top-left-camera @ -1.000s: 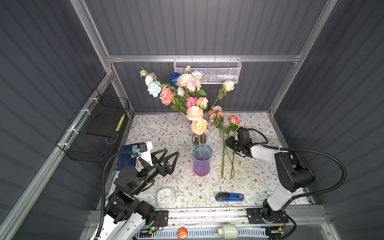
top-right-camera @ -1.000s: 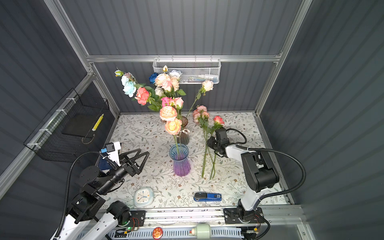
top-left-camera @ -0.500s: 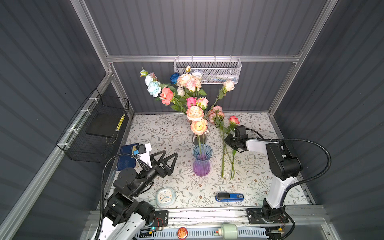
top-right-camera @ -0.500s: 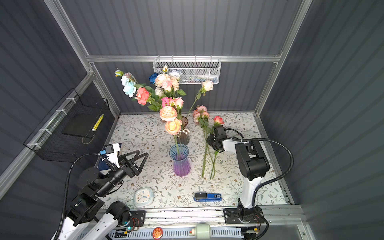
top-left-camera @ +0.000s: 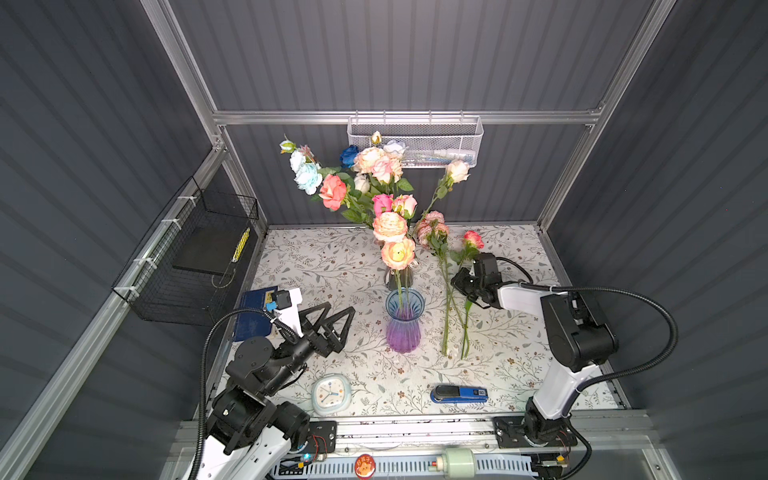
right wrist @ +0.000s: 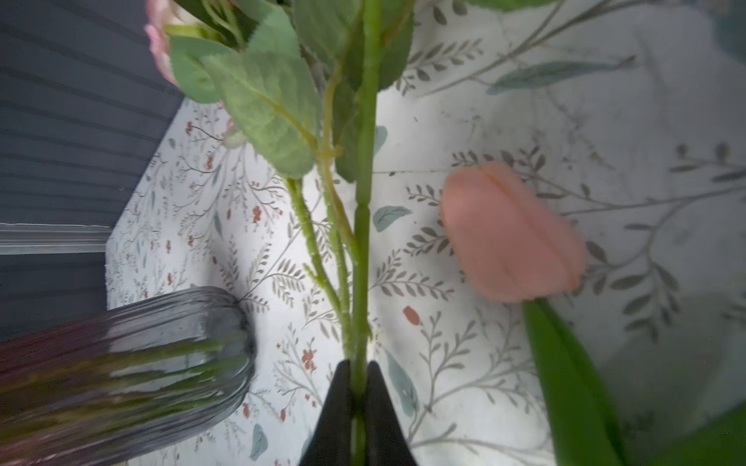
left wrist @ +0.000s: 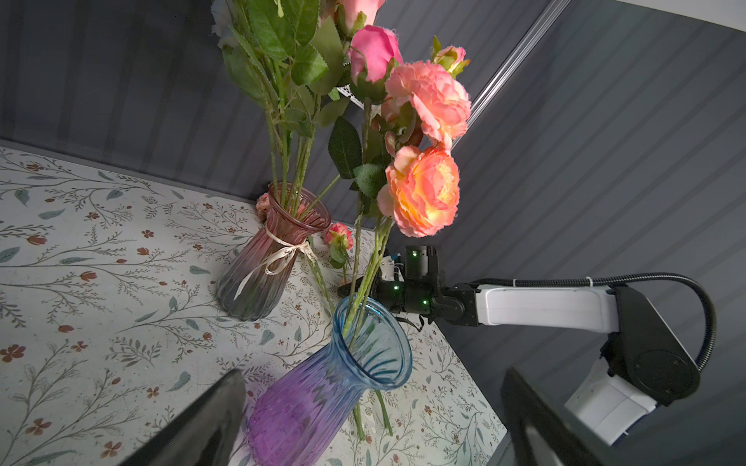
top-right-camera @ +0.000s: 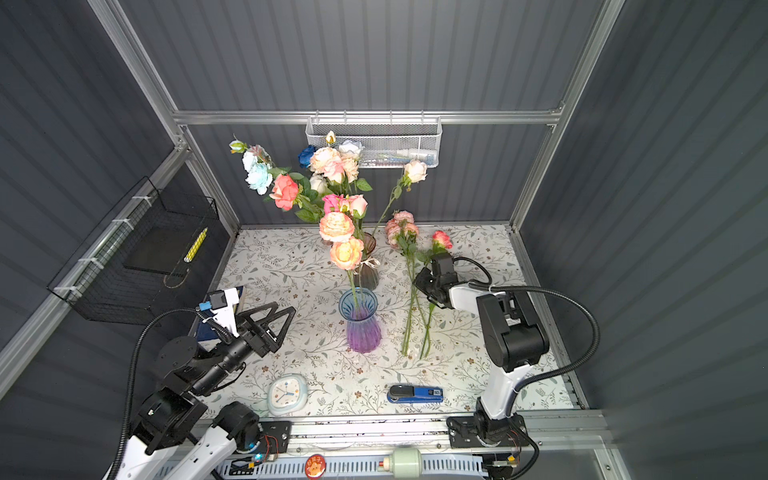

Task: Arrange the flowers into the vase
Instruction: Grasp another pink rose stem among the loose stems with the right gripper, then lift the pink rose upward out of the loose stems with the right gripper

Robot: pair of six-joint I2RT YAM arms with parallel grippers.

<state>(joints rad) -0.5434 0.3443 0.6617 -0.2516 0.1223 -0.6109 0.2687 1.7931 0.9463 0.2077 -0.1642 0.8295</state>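
A green stem is pinched tight in the right gripper near the blue-purple vase, left gripper is seen spread wide on the other side

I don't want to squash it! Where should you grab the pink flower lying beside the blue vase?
Grip the thin green stem below the leaves, not the soft bloom. It lies flat on the table, so come from above, jaws across it. The right gripper is shut on a stem there.
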